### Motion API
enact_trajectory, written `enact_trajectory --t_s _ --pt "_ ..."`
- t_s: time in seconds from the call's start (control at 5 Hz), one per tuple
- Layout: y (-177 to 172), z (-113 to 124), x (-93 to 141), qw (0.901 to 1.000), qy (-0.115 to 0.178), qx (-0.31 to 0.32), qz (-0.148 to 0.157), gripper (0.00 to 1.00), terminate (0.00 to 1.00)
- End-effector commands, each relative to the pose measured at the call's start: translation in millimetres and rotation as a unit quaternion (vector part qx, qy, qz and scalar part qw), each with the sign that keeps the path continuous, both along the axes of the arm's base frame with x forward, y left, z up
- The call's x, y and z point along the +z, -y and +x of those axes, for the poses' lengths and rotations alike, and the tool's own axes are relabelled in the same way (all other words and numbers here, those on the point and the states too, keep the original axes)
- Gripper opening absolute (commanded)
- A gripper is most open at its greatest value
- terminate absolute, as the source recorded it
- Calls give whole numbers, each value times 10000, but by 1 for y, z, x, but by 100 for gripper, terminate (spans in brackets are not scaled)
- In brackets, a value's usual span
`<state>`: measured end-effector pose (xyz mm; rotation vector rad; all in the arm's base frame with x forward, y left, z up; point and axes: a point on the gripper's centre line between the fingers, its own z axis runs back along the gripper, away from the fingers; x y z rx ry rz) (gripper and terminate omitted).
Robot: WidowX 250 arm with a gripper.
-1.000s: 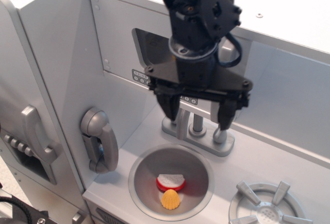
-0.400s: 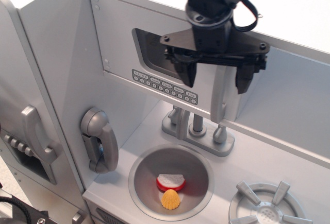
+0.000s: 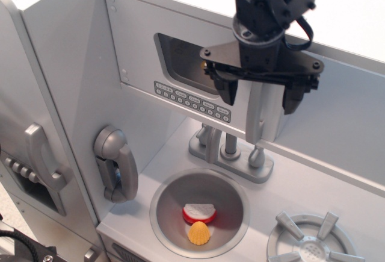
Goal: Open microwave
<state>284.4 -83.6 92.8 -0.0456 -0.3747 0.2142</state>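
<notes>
The microwave is a silver-grey box high on the toy kitchen, with a dark window and a row of small buttons. Its tall vertical silver handle stands at the door's right edge. My black gripper hangs open in front of the door, one finger left of the handle and one finger right of it. The fingers straddle the handle without closing on it. The door looks closed.
A grey telephone handset hangs on the left wall. A faucet stands behind the round sink, which holds a red-and-white toy and a yellow shell-shaped toy. A burner is at lower right. A grey door with curved handle is far left.
My gripper has risen from beside the faucet up to the microwave handle and shifted right, its open fingers now on either side of the handle.
</notes>
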Motion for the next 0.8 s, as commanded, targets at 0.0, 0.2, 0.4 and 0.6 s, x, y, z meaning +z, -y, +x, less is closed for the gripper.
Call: enact_trajectory --t_s 0.0,0.2,0.4,0.6 --pt "4 4 15 9990 391 -172 -145 0 0" --pt "3 4 17 9987 400 -230 -232 0 0" --pt "1 -6 17 9985 375 -308 -243 0 0" --pt "-2 -24 18 9987 278 -308 -304 0 0"
